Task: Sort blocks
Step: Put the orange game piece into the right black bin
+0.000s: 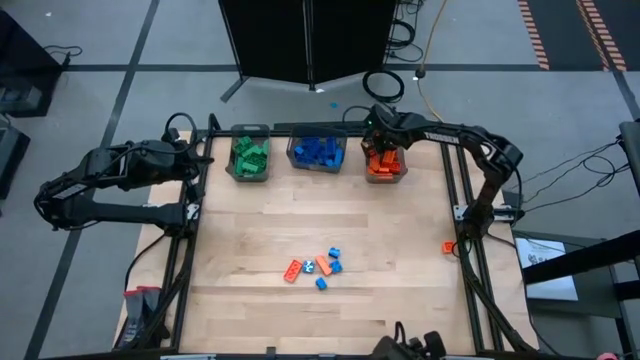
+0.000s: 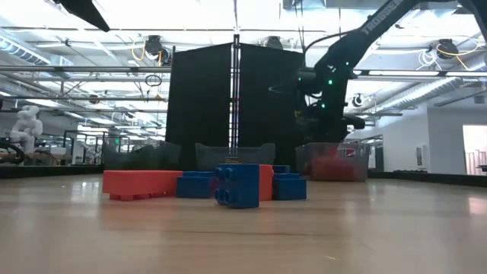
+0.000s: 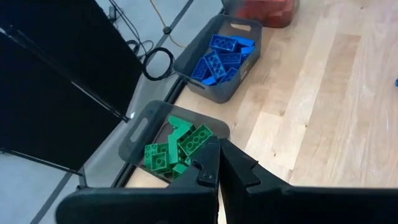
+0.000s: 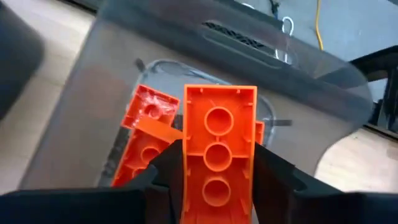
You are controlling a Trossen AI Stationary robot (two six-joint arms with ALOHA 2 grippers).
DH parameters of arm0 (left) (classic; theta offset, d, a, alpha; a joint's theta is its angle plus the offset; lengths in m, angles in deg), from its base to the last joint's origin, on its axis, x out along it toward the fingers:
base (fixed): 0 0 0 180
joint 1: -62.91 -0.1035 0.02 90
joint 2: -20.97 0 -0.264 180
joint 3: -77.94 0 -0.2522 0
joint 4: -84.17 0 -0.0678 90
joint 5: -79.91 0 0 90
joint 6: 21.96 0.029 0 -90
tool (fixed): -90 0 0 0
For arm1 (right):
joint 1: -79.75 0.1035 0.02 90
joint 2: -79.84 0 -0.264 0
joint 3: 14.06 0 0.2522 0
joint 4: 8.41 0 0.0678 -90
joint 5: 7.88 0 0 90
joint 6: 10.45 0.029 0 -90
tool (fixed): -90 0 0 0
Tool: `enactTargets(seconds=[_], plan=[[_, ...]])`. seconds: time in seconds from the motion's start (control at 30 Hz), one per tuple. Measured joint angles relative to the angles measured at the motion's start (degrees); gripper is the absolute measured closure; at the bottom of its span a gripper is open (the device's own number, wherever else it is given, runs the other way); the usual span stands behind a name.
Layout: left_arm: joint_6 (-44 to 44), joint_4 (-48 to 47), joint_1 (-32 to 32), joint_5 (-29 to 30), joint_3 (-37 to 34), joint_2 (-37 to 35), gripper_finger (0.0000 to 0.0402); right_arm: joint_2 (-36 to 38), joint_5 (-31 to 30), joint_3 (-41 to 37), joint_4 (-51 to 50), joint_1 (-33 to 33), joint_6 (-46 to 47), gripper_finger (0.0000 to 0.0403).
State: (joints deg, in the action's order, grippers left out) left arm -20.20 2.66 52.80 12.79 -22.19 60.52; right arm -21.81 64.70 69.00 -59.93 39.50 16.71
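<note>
Three grey bins stood in a row along the far edge of the table (image 1: 400, 250), as your overhead camera showed: a left bin (image 1: 249, 155) of green blocks (image 1: 250, 156), a middle bin (image 1: 317, 152) of blue blocks (image 1: 318, 150), and a right bin (image 1: 385, 163) of orange-red blocks (image 1: 382, 165). The blocks inside each bin lay piled and could not be counted exactly.

Your right gripper (image 1: 383, 140) hung over the right bin. Its wrist camera showed the two fingers partly closed on one orange-red block (image 4: 219, 152), gripped by its long sides with the hollow underside facing the lens; at least two more orange-red pieces lay in the bin below it.

Your left gripper (image 3: 217, 168) waited at the table's left edge, near the green bin, with its fingers pressed together and holding nothing.

Near the front centre of the table lay a loose cluster (image 1: 315, 268) of about six blocks: roughly two orange-red and four blue, touching or just beside one another. The low camera showed one blue block (image 2: 237, 185) nearest, with a long orange-red block (image 2: 142, 183) to its side. One further orange-red block (image 1: 449, 246) lay apart at the table's right edge, beside the frame.
</note>
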Motion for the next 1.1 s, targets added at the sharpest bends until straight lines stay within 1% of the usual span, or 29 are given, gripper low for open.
enactTargets(seconds=[0.07,0.23,0.3,0.37,0.47,0.57,0.67,0.73,0.77,0.83,0.9,0.93,1.03,1.1], plan=[[0.00,0.00,0.02,0.00,0.00,0.00,0.0402,-0.59,0.76,0.00,0.09,-0.19,-0.88,0.0260],[0.04,-0.02,0.02,0.00,0.00,0.02,0.0402,-0.45,2.75,0.95,0.49,-0.24,-3.89,0.0161],[0.05,-0.04,0.00,0.00,0.00,0.02,0.0402,-0.45,4.95,2.46,0.25,-0.27,-5.74,0.0134],[0.07,-0.04,0.00,0.00,0.00,0.00,0.0401,-0.43,7.58,4.81,-0.92,-0.24,-7.57,0.0120],[0.07,-0.14,0.00,0.00,0.00,0.01,0.0402,0.33,12.01,9.94,-5.64,0.42,-12.59,0.0114],[0.07,-0.50,0.02,-0.02,0.00,0.02,0.0402,2.91,16.74,16.05,-11.23,2.76,-18.14,0.0112],[0.09,-0.50,0.01,0.00,0.00,0.00,0.0402,5.86,17.80,20.10,-19.24,6.75,-21.99,0.0112],[0.08,-0.68,0.00,-0.01,0.00,0.01,0.0402,8.13,17.24,20.67,-26.54,10.11,-23.24,0.0111],[0.04,-0.90,0.00,-0.02,0.00,0.01,0.0402,9.43,16.12,20.37,-30.41,11.97,-23.12,0.0111],[0.04,-1.18,0.02,-0.02,0.00,0.00,0.0402,11.79,11.95,18.36,-38.21,15.85,-20.77,0.0111],[0.09,-1.59,0.01,-0.01,0.00,0.02,0.0402,13.60,8.88,14.88,-44.78,19.57,-16.39,0.0111],[0.12,-1.71,0.00,-0.02,0.00,0.02,0.0402,14.49,8.34,12.72,-46.79,21.11,-13.86,0.0111],[0.59,-1.73,0.01,-0.02,0.00,0.01,0.0402,17.08,9.36,5.56,-51.27,25.45,-7.60,0.0111],[1.46,-1.73,0.00,-0.02,0.00,0.02,0.0401,18.07,11.86,0.55,-51.05,28.03,-5.23,0.0111]])
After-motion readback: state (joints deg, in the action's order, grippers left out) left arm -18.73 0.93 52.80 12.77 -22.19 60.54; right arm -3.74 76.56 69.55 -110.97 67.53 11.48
